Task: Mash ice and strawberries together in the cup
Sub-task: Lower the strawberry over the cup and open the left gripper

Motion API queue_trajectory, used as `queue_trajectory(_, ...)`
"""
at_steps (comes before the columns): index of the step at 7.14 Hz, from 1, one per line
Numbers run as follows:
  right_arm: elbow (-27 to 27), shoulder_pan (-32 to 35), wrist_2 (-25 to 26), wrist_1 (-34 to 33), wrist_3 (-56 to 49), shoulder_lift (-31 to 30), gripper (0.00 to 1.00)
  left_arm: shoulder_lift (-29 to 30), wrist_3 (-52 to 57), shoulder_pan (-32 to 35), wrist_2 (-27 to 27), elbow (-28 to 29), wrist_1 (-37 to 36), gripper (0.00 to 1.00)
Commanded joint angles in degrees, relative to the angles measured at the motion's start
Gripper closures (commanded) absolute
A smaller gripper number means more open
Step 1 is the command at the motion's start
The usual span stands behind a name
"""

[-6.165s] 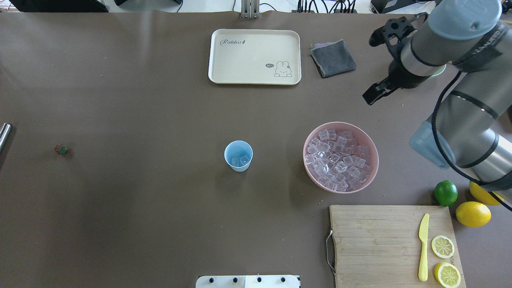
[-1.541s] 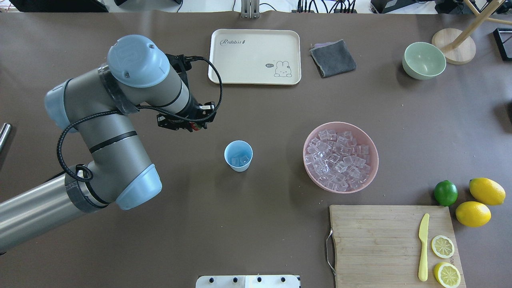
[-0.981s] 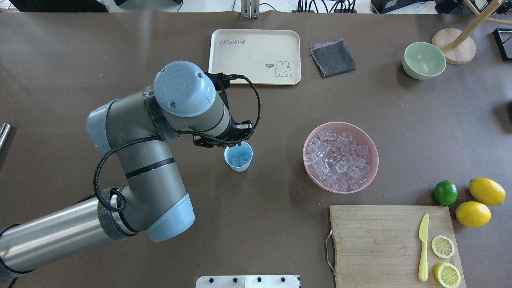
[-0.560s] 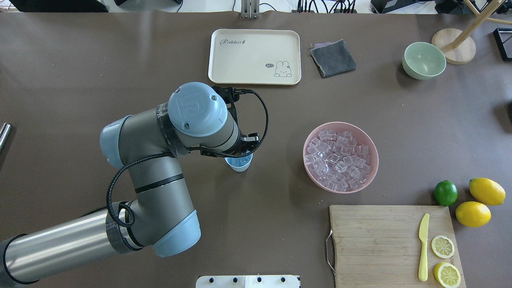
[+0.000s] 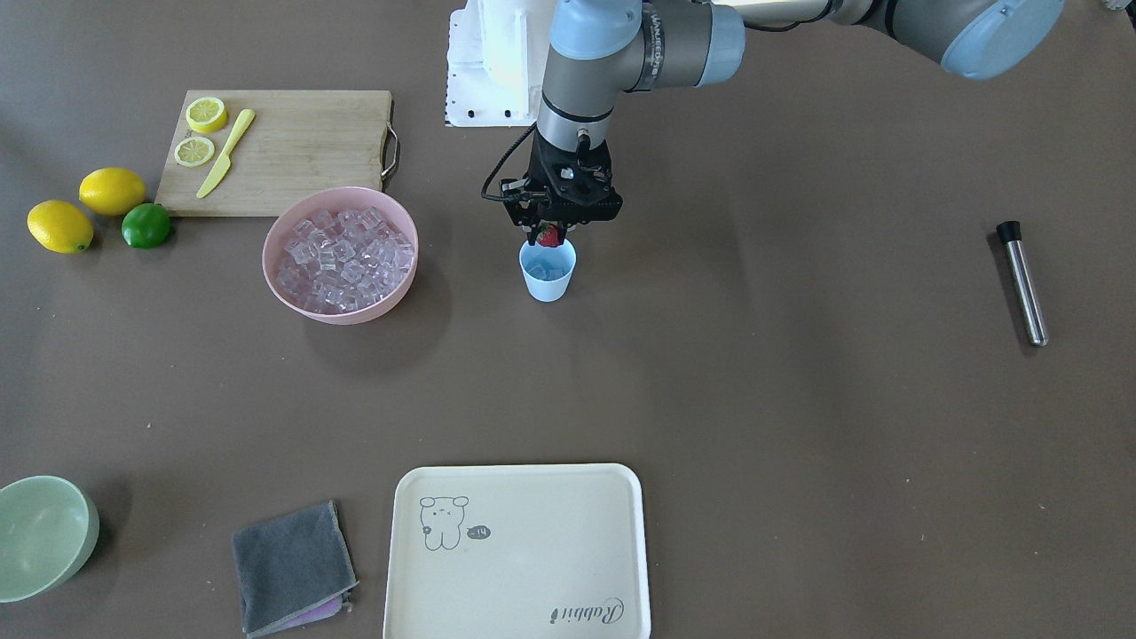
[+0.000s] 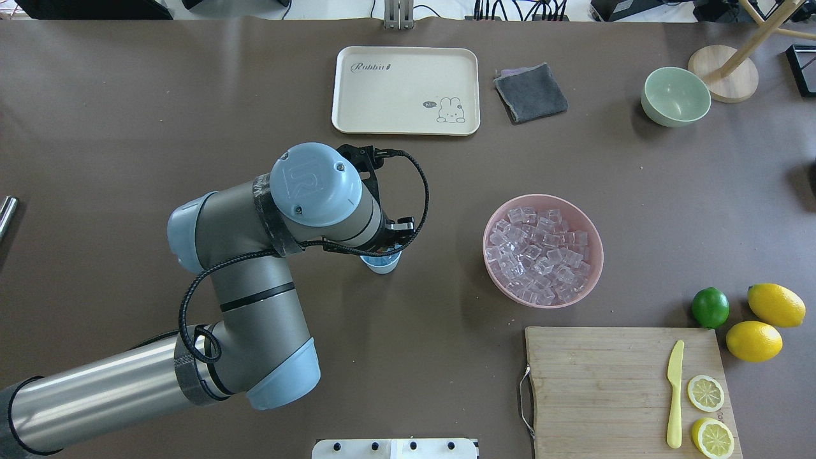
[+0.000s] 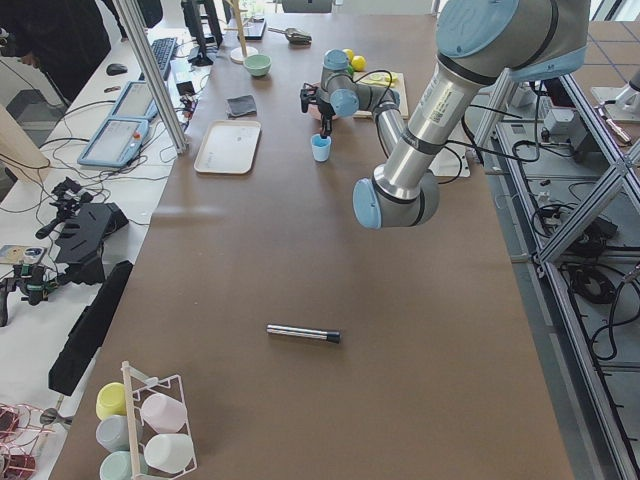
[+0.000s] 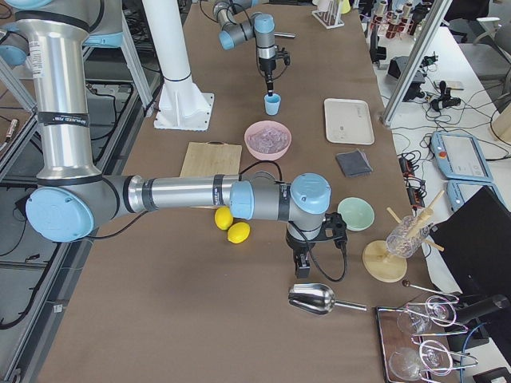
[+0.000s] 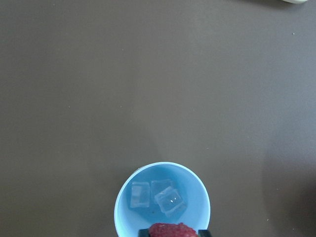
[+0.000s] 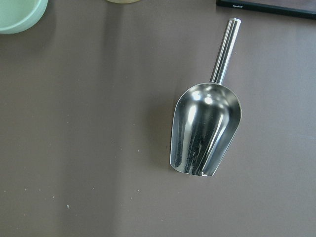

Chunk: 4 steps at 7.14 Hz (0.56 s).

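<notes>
The cup (image 5: 548, 273) is stood near the middle of the desk (image 6: 127, 95), and three cubes of ice (image 9: 169, 201) are counted at its bottom. The strawberry (image 5: 549, 236) is held just above the cup's rim, clenched in the left pincer (image 5: 548, 234). To the right, a pink bowl (image 6: 487, 237) is heaped with many more cubes, and a pale green bowl (image 6: 676, 97) is set farther right, near the far edge.

One cup with ice, two bowls, one tray (image 6: 395, 95) and one grey cloth (image 6: 530, 93) are counted. One yellow knife (image 6: 674, 394) and two lemon halves (image 6: 705, 393) lie on a wooden board (image 6: 593, 389), with one lime (image 6: 710, 307) and two whole lemons (image 6: 753, 341) beside it.

"Rabbit" is written on the tray, near a rabbit drawing.

The right pincer (image 8: 302, 258) is seen only from the side, near a metal scoop (image 10: 206, 131); whether it is clenched cannot be told.
</notes>
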State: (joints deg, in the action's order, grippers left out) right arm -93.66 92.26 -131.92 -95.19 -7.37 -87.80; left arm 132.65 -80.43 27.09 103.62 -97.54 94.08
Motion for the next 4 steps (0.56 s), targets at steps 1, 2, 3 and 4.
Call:
queue_trajectory(1,-0.2,0.0,0.0,0.0,0.0,-0.2,0.00,-0.4,0.0,0.2,-0.1,0.4,0.8,0.67)
queue_trajectory(2,-0.3,0.0,0.0,0.0,0.0,-0.2,0.00,-0.5,-0.1,0.5,0.0,0.3,0.8,0.34)
queue_trajectory(3,0.1,0.0,0.0,0.0,0.1,0.3,0.00,-0.3,-0.1,0.4,0.0,0.3,0.8,0.02)
queue_trajectory(4,0.1,0.0,-0.1,0.0,-0.1,0.3,0.00,-0.4,0.1,0.5,0.0,0.0,0.8,0.01)
